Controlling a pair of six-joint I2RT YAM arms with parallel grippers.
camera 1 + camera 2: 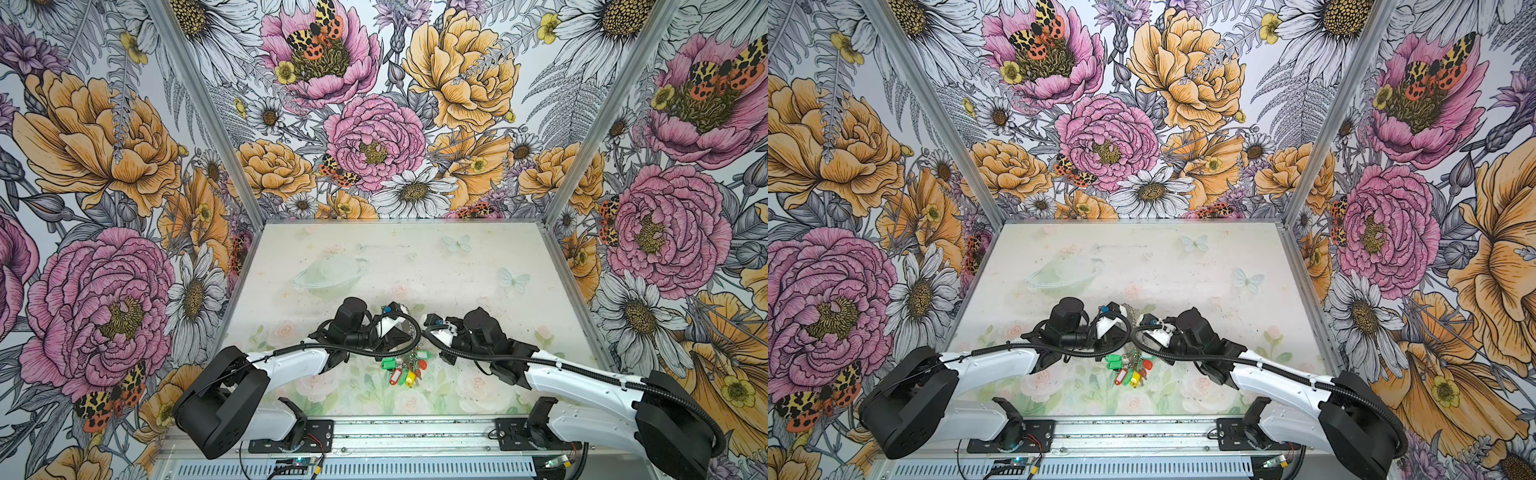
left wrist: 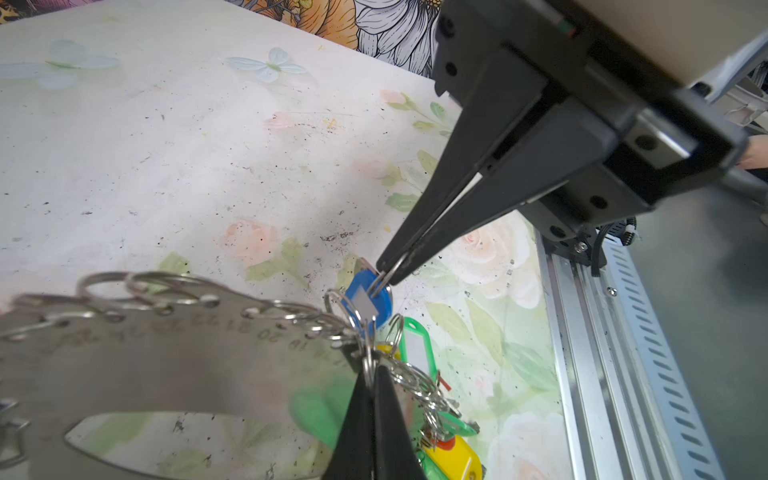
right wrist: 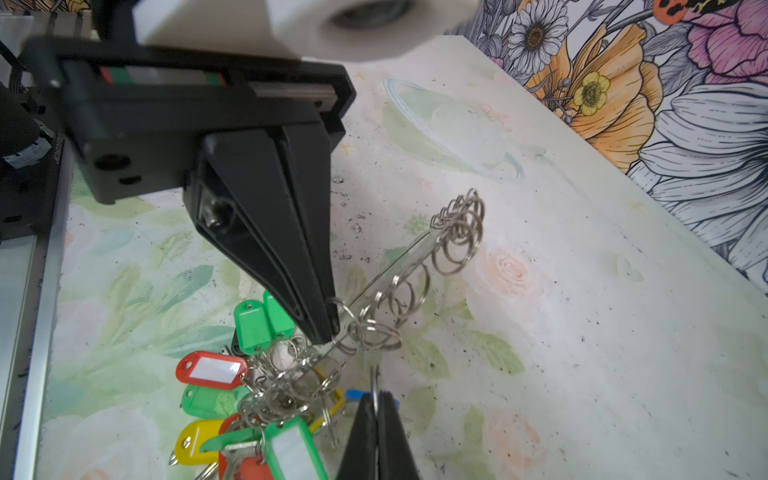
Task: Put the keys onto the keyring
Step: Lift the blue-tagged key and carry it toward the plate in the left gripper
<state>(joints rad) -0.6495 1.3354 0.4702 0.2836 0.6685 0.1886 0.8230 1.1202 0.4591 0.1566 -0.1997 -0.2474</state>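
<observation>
Keys, the set on the blue tag, hang in the air just off the near end of the keyring, clear of the table. The right gripper has its jaws pressed together on the thin wire loop at the tag's top. That is a fingertip pinch, and I'd say it leaves the loop free to be threaded.

The left gripper is clamped on the keyring's end, among the small wire rings edging the band. It holds the band tilted with the far end raised, which offers an edge ring up toward the tag. Tag loop and nearest ring look touching or nearly so, and I can't tell if they are linked.

At the keyring's low end the bunch of green, red and yellow tags lies on the table, crowding the space under the work. Open table spreads beyond and to both sides. The front rail runs close on the robot's side, and the two sets of fingertips sit very near each other.
</observation>
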